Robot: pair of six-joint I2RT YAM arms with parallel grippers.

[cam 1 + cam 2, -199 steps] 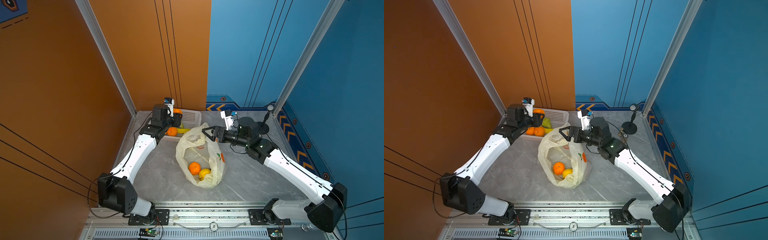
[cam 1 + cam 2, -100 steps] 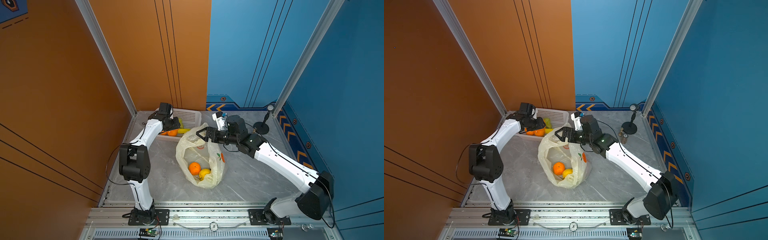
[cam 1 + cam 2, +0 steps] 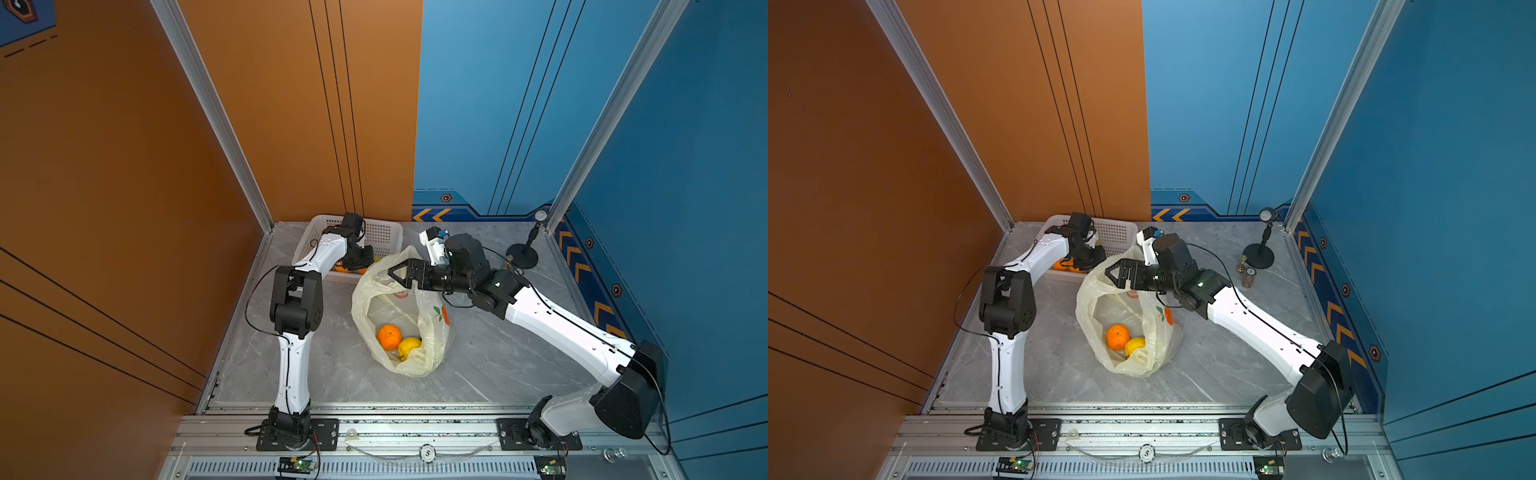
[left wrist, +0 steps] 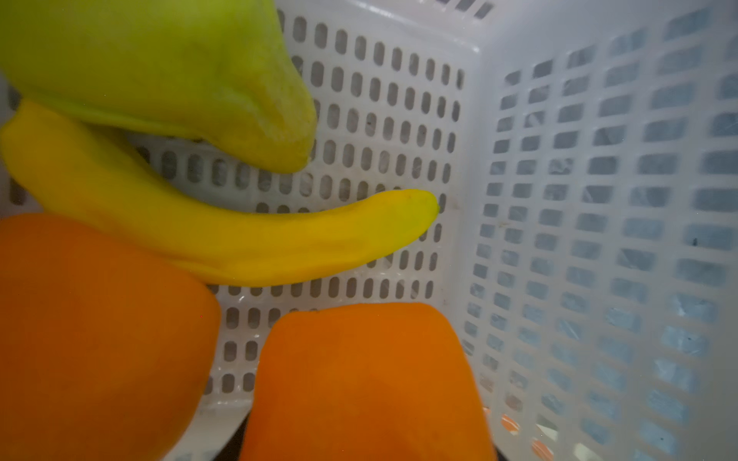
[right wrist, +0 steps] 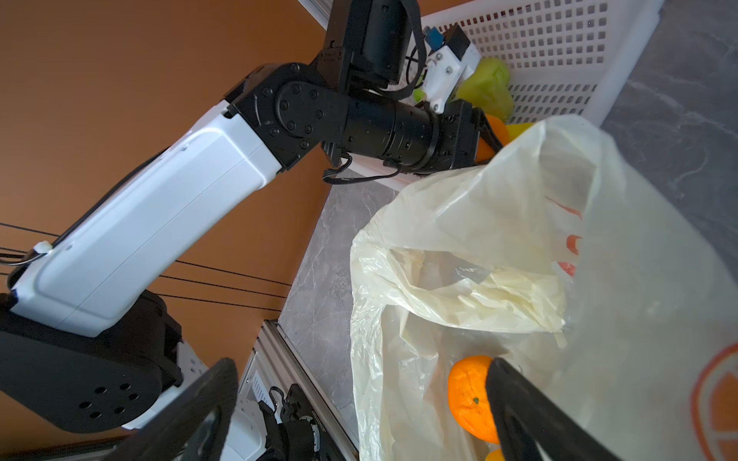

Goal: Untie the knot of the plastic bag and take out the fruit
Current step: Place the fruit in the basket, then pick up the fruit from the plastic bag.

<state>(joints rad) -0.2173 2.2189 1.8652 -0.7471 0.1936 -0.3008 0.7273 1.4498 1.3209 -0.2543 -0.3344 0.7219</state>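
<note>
Plastic bag (image 3: 434,328) has its gaping mouth right under the right claw (image 3: 392,274), whose fingers stand wide apart with nothing between them. In the right wrist view one dark finger cuts across the lone orange (image 3: 389,336) inside, and the bag's near wall blurs into a pale sheet. Beside that orange sits a yellow citrus (image 3: 409,346), partly behind crumpled plastic. The bag lies at the centre of the grey surface (image 3: 498,365) in both top views.

The left claw (image 5: 489,135) is down in the white basket (image 3: 384,237), up and left of the bag. Its own wrist hides it in both top views. The right wrist view gives a dark finger against orange fruit, and the claw is most likely clamped on it. Its own camera leaves the fingers out of frame, but it catches the basket's load:
- a green pear (image 4: 159,72) at upper left
- a banana (image 4: 239,239) beneath the pear
- a lower-left orange (image 4: 92,331) and a bottom-centre orange (image 4: 367,379), both cut off by the frame edge

At right, by a black stand (image 3: 1258,259), two items are too small to name.
</note>
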